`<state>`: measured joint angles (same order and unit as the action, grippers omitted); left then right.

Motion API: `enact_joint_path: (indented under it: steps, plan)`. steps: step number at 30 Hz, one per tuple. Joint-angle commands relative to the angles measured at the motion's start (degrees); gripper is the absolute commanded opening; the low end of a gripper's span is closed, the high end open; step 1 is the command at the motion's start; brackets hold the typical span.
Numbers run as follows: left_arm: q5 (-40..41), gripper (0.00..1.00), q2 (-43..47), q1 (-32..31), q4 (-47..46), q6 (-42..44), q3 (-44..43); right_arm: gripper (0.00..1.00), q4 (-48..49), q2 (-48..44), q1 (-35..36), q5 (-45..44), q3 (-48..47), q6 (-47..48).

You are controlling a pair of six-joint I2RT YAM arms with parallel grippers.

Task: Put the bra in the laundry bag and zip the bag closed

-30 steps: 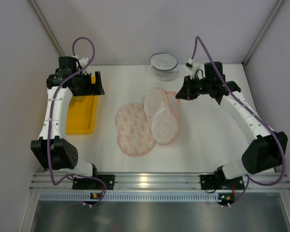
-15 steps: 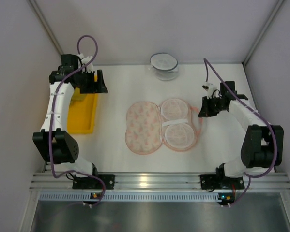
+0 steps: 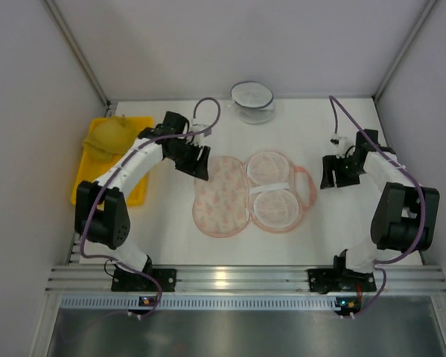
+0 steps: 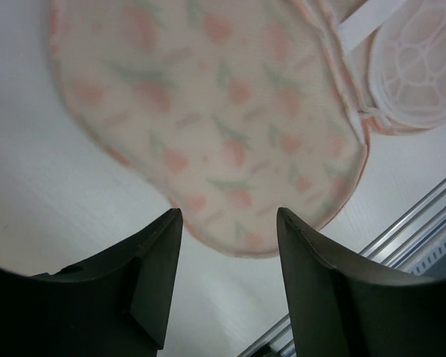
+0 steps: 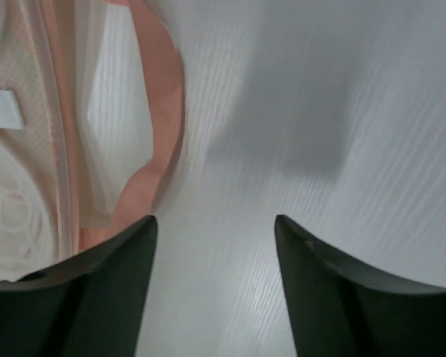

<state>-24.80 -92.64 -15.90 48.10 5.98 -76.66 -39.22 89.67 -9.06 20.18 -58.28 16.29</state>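
The laundry bag (image 3: 221, 199) lies spread open in the middle of the table, its printed half on the left and its white mesh-lined half (image 3: 275, 195) on the right. The mustard-yellow bra (image 3: 112, 135) sits bunched at the far end of the yellow tray (image 3: 133, 192). My left gripper (image 3: 196, 161) hovers over the far left edge of the printed half (image 4: 208, 111), jaws open with nothing between them (image 4: 228, 223). My right gripper (image 3: 330, 177) is just right of the bag's pink loop (image 5: 167, 111), open over bare table (image 5: 215, 223).
A clear round bowl (image 3: 252, 101) stands at the back centre. The yellow tray lies along the left wall. Grey walls close in the left, back and right sides. A metal rail (image 3: 223, 279) runs along the near edge.
My left arm swung from over the tray to the bag, uncovering the bra, and its jaws narrowed. My right gripper pulled the bag right, then let go of the pink loop and opened.
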Motion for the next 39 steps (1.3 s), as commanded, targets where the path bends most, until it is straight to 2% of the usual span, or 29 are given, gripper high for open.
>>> enact_joint_path:
  steps: [1,2,5,9,13,18,21,29,32,35,37,39]
  plan:
    - [-1.39,0.58,-4.99,-4.83,-9.06,-3.95,0.12,0.73,-4.54,-3.35,-1.40,-2.08,-4.11,1.72]
    - [-1.57,0.57,-6.57,-5.45,-9.33,-4.83,-0.50,0.76,-5.07,-4.06,-1.49,-2.17,-4.56,1.72]
    - [-0.96,0.54,-14.82,-6.42,-9.60,-7.99,-3.49,0.99,-6.83,-6.69,-1.40,-1.03,-6.75,1.72]
    - [2.38,0.51,-19.76,-5.90,-9.42,-8.35,-5.51,1.00,-9.64,-8.28,-1.40,0.82,-11.32,2.78]
    - [6.16,0.50,-21.00,-4.14,-7.59,-6.51,-5.78,1.00,-12.02,-9.60,-1.49,0.74,-15.89,6.37]
    - [12.57,0.49,-21.79,-1.16,-4.15,-0.19,-7.18,1.00,-12.72,-10.83,-1.49,1.08,-16.78,7.26]
    - [12.76,0.49,-21.27,1.31,-3.45,0.96,-7.53,1.00,-12.81,-10.65,-1.40,2.05,-16.87,6.73]
    - [14.16,0.49,-19.33,4.12,-2.75,0.79,-9.03,0.99,-12.46,-9.51,-1.40,3.81,-17.30,4.89]
    - [18.54,0.49,-18.81,4.56,-2.66,-2.09,-9.64,0.99,-12.46,-9.25,-1.31,4.34,-17.92,4.45]
    - [13.66,0.49,-16.45,7.53,-2.74,-5.70,-10.35,0.99,-12.55,-8.90,-1.31,4.60,-18.53,4.36]
    - [5.93,0.55,-15.03,9.39,-2.74,-7.90,-12.45,0.99,-12.72,-8.81,-1.22,4.78,-18.88,4.19]
    - [3.71,0.63,-13.80,10.80,-2.66,-8.52,-17.80,0.99,-12.90,-8.63,-1.14,4.78,-19.24,4.19]
